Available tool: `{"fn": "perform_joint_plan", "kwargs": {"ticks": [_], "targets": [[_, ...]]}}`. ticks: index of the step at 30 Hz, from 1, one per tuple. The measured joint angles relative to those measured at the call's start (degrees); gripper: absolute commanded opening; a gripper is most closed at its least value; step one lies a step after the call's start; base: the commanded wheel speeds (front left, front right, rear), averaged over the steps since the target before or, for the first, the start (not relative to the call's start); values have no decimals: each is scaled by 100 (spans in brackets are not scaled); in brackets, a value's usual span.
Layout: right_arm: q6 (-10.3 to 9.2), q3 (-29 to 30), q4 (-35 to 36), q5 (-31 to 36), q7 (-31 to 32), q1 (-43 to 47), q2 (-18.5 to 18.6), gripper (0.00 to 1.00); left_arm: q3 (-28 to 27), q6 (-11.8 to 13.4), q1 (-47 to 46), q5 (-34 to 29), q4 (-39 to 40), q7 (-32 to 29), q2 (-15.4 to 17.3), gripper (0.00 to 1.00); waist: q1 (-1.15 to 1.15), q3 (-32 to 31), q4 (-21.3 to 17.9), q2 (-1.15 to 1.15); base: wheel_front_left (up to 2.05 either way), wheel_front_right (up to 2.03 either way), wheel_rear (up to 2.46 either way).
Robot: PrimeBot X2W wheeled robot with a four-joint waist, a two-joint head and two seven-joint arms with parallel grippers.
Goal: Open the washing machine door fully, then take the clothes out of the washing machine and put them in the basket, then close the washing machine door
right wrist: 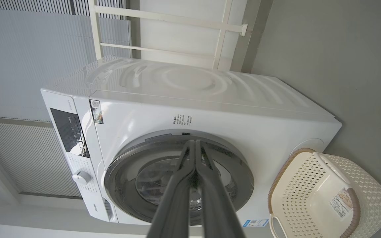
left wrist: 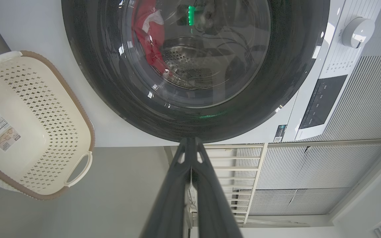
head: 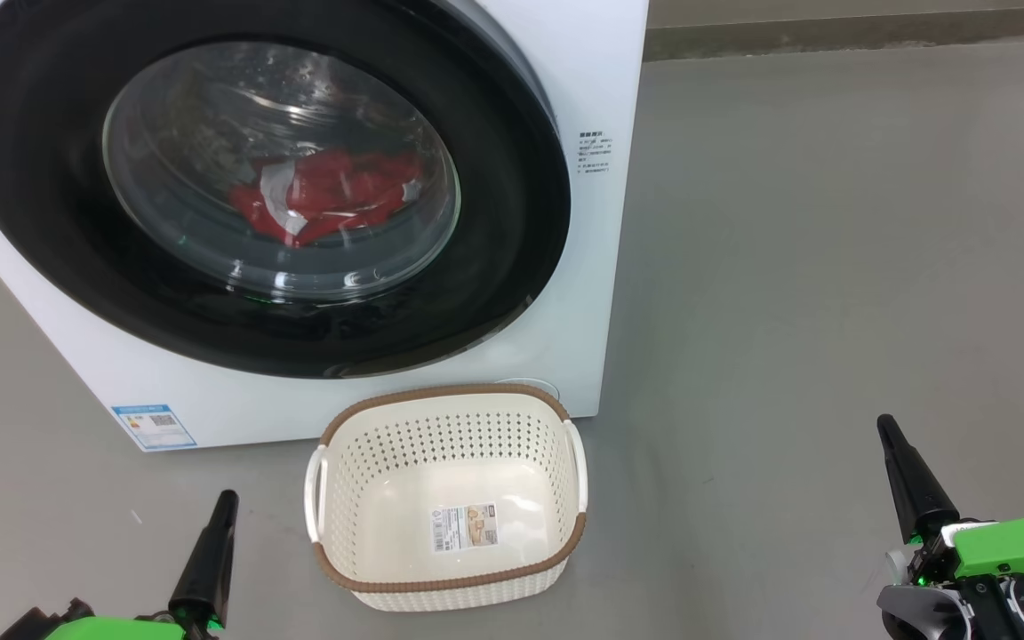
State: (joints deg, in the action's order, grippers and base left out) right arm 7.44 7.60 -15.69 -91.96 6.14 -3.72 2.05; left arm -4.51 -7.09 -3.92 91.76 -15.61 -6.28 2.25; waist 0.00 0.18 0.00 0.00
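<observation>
Head view, nearest first: the left fingers point(head: 220, 516) rise at the lower left and the right fingers point(head: 890, 436) at the lower right. Both pairs are pressed together, holding nothing, over bare grey floor point(head: 832, 267). Between them, nearer the left pair, the basket point(head: 441, 393) stands upright on the floor with a sticker point(head: 465, 526) on its bottom, its far rim just in front of the washer's lower right corner. Behind it the washer point(head: 588, 293) takes up the upper left, and its door point(head: 23, 178) lies shut against the front. Through the window point(head: 174, 151) the clothes point(head: 334, 200) show as a red heap with a white patch, low in the drum point(head: 299, 98). In the left wrist view the clenched fingers point(left wrist: 190, 145) point at the door's black rim without touching it. The right wrist view has its own clenched pair point(right wrist: 195, 145) aimed at the door from farther off — the basket sits beside the washer's lower corner.
</observation>
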Motion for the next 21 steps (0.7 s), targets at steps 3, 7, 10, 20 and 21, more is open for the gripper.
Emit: {"fn": "perform_joint_plan", "kwargs": {"ticks": [3, 7, 10, 20, 21], "targets": [[1, 0, 0, 0, 0, 0, 0, 0, 0, 0, 0, 0, 0, 0, 0, 0, 0, 0, 0, 0, 0, 0, 0], [1, 0, 0, 0, 0, 0, 0, 0, 0, 0, 0, 0, 0, 0, 0, 0, 0, 0, 0, 0, 0, 0, 0], [1, -3, -33, 1, -4, 6, -9, 0, 7, 0, 8, -1, -30, 1, -3, 0, 0, 0, 0, 0, 0, 0, 0], [0, -80, -324, 30, -85, 310, -133, 100, 87, 7, 274, -43, -291, 84, -93, 100, 2, -7, 8, 0, 0, 0, 0], [0, -90, -314, 30, -105, 310, -133, 100, 98, 7, 275, -66, -280, 88, -89, 100, 3, -10, 10, 0, 0, 0, 0]]}}
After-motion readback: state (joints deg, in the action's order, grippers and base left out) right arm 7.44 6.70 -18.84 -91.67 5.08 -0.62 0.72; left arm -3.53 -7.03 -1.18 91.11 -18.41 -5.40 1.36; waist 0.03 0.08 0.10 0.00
